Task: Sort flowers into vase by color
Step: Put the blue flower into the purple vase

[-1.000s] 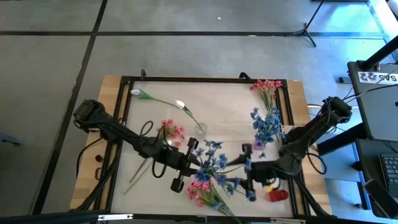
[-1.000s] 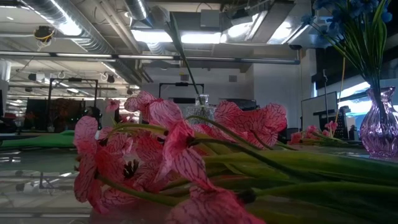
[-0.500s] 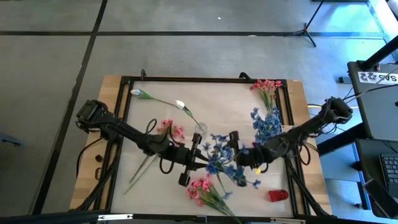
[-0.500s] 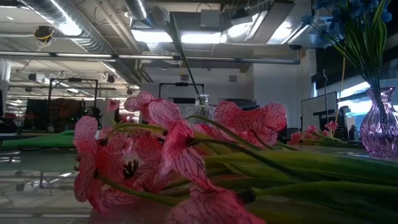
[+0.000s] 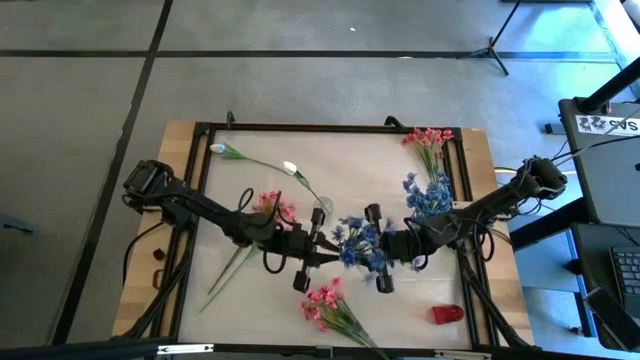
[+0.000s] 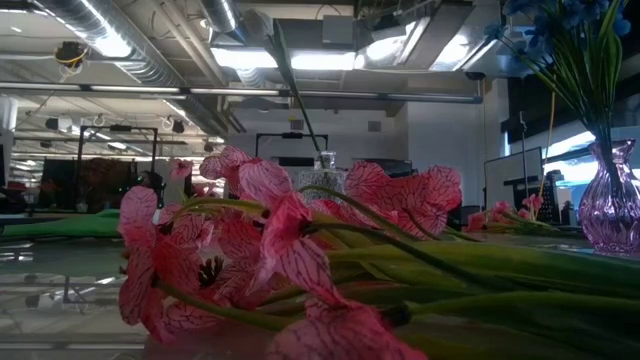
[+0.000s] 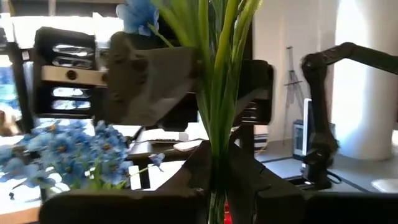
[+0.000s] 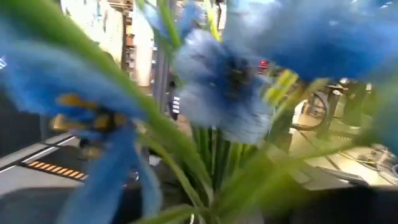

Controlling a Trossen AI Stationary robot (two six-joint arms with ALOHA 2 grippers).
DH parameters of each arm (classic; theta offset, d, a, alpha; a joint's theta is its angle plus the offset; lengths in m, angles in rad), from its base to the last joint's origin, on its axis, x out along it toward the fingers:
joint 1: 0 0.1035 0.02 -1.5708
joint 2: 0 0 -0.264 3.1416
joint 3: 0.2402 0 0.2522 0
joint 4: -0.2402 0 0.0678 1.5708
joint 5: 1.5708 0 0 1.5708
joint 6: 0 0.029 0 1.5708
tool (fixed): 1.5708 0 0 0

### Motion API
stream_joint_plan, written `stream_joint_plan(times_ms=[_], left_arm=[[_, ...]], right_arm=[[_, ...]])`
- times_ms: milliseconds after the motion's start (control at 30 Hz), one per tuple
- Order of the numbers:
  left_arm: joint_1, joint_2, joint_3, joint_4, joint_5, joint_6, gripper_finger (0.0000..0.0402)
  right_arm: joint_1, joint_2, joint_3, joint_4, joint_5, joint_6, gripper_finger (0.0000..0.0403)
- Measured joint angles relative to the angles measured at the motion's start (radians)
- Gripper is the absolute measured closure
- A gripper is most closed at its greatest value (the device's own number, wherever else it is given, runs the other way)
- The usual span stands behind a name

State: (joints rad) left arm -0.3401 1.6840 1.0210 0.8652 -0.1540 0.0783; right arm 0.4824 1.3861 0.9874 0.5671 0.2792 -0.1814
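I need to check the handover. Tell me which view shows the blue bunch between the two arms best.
The high view: the blue bunch sits whole between the left gripper and right gripper. The left wrist view shows mostly its green stems clamped between the fingers; the right wrist view shows blurred blooms; the low view misses it.

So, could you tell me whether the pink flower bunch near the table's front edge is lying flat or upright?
Lying flat: the pink bunch rests sideways on the table.

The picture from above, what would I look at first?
Probably the bunch of blue flowers on green stems in the middle of the table, with the left gripper and right gripper meeting at it from both sides. Next, the pink flowers lying near the front edge, and the small red object at the front right.
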Motion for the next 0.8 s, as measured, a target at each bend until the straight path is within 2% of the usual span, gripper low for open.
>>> stream_joint_plan(times_ms=[200, 267, 467, 567, 700, 800], left_arm=[[0.0, 0.0, 0.0, -0.006, -0.027, 0.003, 0.0359], [-0.008, -0.004, 0.0, -0.016, -0.037, 0.015, 0.0343], [-0.101, -0.051, 0.0, -0.106, -0.195, 0.092, 0.0292], [-0.165, -0.068, 0.0, -0.206, -0.237, 0.091, 0.0278], [-0.258, -0.069, 0.0, -0.297, -0.241, 0.091, 0.0273], [-0.309, -0.068, 0.0, -0.308, -0.247, 0.119, 0.0272]], right_arm=[[0.001, 0.0, 0.0, -0.004, 0.02, 0.002, 0.0372], [0.002, 0.0, 0.0, -0.011, 0.02, 0.002, 0.0389], [0.059, -0.064, 0.0, -0.034, 0.056, 0.048, 0.0364], [0.118, -0.142, 0.0, -0.085, 0.117, 0.052, 0.0376], [0.214, -0.281, 0.0, -0.191, 0.241, 0.053, 0.0392], [0.288, -0.395, 0.0, -0.26, 0.399, 0.078, 0.0381]])
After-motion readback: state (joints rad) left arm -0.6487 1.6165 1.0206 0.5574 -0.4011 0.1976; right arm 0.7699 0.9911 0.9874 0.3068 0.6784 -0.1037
